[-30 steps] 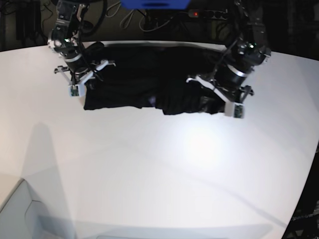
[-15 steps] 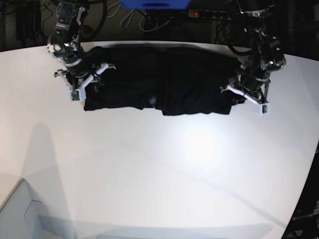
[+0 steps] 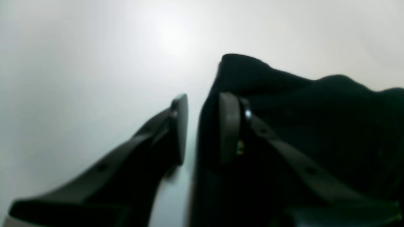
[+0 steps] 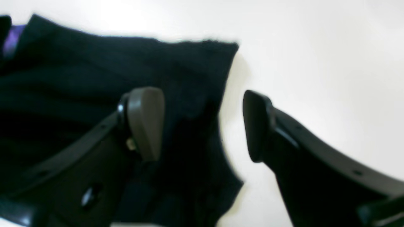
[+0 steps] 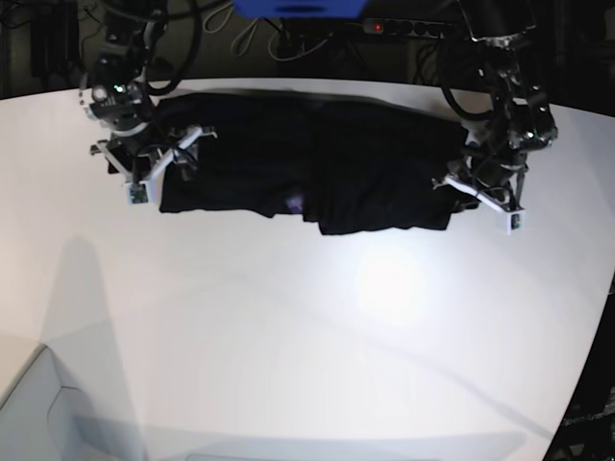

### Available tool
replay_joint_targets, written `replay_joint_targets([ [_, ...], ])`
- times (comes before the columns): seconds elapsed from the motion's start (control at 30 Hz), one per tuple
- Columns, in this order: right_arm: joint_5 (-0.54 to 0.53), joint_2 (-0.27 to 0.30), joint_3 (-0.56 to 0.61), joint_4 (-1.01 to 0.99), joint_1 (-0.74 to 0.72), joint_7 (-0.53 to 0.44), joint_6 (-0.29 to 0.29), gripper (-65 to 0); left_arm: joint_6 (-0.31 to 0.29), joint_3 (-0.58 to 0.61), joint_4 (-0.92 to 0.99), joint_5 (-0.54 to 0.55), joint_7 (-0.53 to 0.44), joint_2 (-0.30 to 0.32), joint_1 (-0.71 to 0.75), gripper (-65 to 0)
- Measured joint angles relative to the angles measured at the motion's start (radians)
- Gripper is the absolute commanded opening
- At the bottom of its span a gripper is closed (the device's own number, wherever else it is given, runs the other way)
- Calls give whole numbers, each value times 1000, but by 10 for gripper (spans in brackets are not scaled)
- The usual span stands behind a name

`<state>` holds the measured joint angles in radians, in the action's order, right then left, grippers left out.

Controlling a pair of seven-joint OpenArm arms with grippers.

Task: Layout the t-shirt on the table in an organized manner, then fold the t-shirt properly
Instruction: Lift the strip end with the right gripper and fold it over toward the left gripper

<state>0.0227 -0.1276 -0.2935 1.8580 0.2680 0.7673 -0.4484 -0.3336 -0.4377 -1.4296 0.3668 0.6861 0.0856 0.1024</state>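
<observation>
The t-shirt (image 5: 384, 173) is lying bunched in a wide strip along the far side of the bench (image 5: 307, 327), a trace of purple print showing near its middle. My left end effector (image 3: 203, 132) has partly closed its fingers astride the shirt's right edge; my right end effector (image 4: 203, 126) is spreading wide, gripping nothing, at the left edge. I judge that flattening and all proper folding are still remaining.

Place: robotics lab or similar workspace | twin mounted robot arms (image 5: 502, 106), white table (image 5: 317, 317), loose cables (image 5: 252, 36) behind
</observation>
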Motion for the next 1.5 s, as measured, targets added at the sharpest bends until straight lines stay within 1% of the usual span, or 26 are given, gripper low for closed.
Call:
replay_joint_targets([
  [0.07, 0, -9, 0, -9, 2, 7, 0, -249, -3, -14, -2, 5, 0, -3, 5, -488],
  [0.2, -1, -17, 0, -63, -8, -9, 0, -249, -5, -54, -2, 1, 6, -3, 6, -488],
  [0.47, -12, -19, -1, -150, -26, -46, 0, -252, -3, -54, -2, 1, 7, -3, 5, -488],
  [0.63, -27, -19, -23, -193, -45, -82, 0, -264, -3, -53, -2, 1, 9, -3, 5, -488],
  [0.67, -29, -19, -24, -196, -45, -86, 0, -281, -3, -53, -2, 2, 9, -3, 5, -488],
  [0.7, -30, -19, -23, -197, -45, -88, 0, -313, -3, -53, -2, 2, 9, -3, 6, -488],
  [0.77, -32, -17, -20, -199, -46, -87, 0, -402, -3, -54, -3, 2, 10, -3, 6, -488],
  [0.87, -58, -19, -13, -205, -45, -86, -10, -612, -2, -54, -11, 0, 19, -3, 6, -488],
  [0.9, -57, -20, -13, -205, -45, -86, -11, -650, 1, -53, -23, -3, 27, -3, 8, -488],
  [1.13, -53, -20, -11, -193, -53, -72, -12, -650, 5, -56, -171, -6, 35, -8, 11, -488],
  [1.3, 5, -23, -6, -103, -43, -1, -8, -650, 8, -56, -290, -3, 30, -8, 22, -488],
  [1.4, 13, -19, 27, -16, -34, 18, 0, -650, 8, -86, -292, -9, 35, -6, 40, -488],
  [1.5, -1, -19, 60, 56, -32, -5, 0, -650, 10, -156, -214, -37, 37, -4, 45, -488],
])
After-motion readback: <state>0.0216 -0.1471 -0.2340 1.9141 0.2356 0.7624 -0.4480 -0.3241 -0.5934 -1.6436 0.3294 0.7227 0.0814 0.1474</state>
